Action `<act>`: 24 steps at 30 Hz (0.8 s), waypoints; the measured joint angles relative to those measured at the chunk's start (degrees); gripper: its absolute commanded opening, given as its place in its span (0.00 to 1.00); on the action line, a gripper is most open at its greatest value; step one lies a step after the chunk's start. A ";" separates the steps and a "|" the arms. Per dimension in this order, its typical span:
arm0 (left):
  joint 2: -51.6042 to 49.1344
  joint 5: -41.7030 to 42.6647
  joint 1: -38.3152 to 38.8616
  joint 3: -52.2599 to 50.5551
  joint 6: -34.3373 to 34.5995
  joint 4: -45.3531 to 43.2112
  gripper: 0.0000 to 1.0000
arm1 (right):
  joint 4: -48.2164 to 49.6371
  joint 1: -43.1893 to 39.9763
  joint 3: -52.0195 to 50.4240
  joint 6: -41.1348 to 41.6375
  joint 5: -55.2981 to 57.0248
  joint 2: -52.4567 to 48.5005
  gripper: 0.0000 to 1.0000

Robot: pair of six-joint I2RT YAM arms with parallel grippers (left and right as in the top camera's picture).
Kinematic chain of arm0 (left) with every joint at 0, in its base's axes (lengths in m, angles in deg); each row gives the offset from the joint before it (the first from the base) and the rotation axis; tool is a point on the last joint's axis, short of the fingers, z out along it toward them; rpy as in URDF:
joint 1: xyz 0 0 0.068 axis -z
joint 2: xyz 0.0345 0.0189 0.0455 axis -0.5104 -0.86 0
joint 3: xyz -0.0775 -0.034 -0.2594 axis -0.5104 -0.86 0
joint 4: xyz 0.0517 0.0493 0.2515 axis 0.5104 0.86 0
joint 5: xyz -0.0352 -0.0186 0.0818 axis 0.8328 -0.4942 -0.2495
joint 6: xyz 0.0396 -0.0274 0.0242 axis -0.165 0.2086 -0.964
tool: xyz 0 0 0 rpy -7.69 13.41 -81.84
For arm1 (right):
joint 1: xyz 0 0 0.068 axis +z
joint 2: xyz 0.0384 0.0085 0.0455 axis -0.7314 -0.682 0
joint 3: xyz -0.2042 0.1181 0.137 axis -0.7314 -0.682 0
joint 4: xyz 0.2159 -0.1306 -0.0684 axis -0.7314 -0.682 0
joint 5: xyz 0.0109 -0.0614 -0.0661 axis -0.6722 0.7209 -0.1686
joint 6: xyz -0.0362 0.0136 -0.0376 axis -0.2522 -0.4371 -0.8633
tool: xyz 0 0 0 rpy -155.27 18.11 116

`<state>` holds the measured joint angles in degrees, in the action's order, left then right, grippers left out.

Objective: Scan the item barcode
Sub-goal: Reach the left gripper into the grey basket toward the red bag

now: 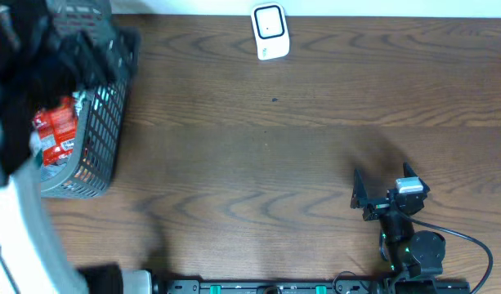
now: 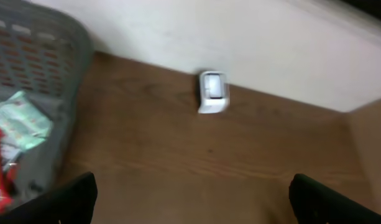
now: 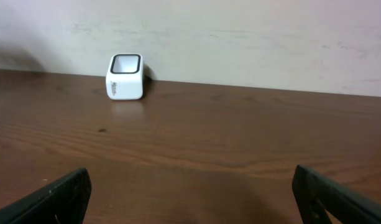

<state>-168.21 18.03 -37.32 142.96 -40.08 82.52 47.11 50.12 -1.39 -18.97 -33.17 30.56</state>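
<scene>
The left hand (image 2: 199, 202) and right hand (image 3: 190, 196) are wide open, empty; the red packet (image 1: 58, 129) looks light and soft, best pinched at its edge.

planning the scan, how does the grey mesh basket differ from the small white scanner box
The grey plastic mesh basket is far larger than the white box-shaped scanner. The basket sits left on the brown wooden table; the scanner at its far edge. The basket holds red packets; the scanner holds nothing. Both rest on the table.

Soft even light; scanner (image 2: 212, 92) blurred in the left wrist view.
</scene>
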 measured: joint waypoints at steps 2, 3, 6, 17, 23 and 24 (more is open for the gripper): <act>-3.63 -3.02 -0.31 0.24 -0.66 0.37 0.93 | 0.00 0.02 0.00 0.00 0.00 0.00 0.99; -5.16 -4.85 -0.59 0.24 -0.76 0.68 0.92 | 0.00 0.02 0.00 0.00 0.00 0.00 0.99; -8.72 -10.99 -2.51 0.24 0.31 2.21 0.92 | 0.00 0.02 0.00 0.00 0.00 0.00 0.99; -15.32 -22.32 -15.72 0.33 1.73 7.91 0.92 | 0.00 0.02 0.00 0.00 0.00 0.00 0.99; -22.25 -23.06 -21.29 0.33 2.21 8.50 0.93 | 0.00 0.02 0.00 0.00 0.00 0.00 0.99; -23.45 -23.23 -21.92 0.33 2.29 8.52 0.93 | 0.00 0.02 0.00 0.00 0.00 0.00 0.99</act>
<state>-191.67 -5.21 -59.25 143.29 -37.79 91.05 47.11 50.14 -1.39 -18.97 -33.17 30.56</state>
